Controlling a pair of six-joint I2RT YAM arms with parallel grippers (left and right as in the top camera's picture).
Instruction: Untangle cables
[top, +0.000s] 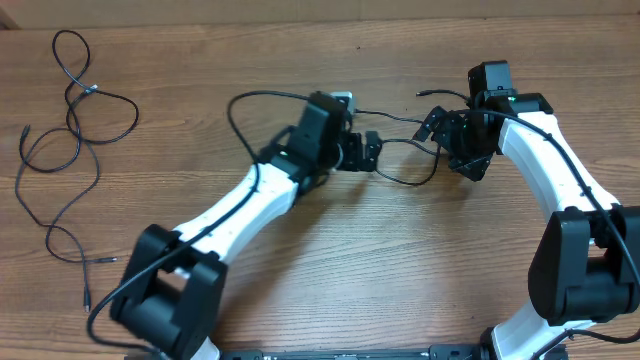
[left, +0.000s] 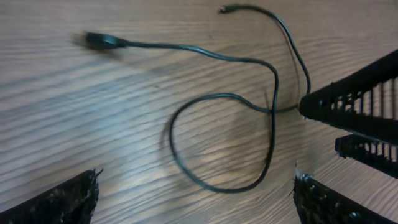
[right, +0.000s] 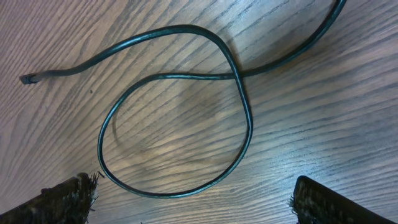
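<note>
Worktop (top: 350, 260) carries 1 long cable (top: 90, 90) sprawled far left and 1 short looped cable (top: 405, 184) lying between our left hand (top: 366, 150) and right hand (top: 450, 135); we see both hands spread wide, gripping nothing.

Plug (left: 99, 41) blurred, left wrist view; cable (right: 239, 74) cut by top edge, right wrist view.

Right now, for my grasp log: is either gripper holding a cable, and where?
Nothing is held: left gripper and right gripper hang open over a looped black cable on the table.
</note>
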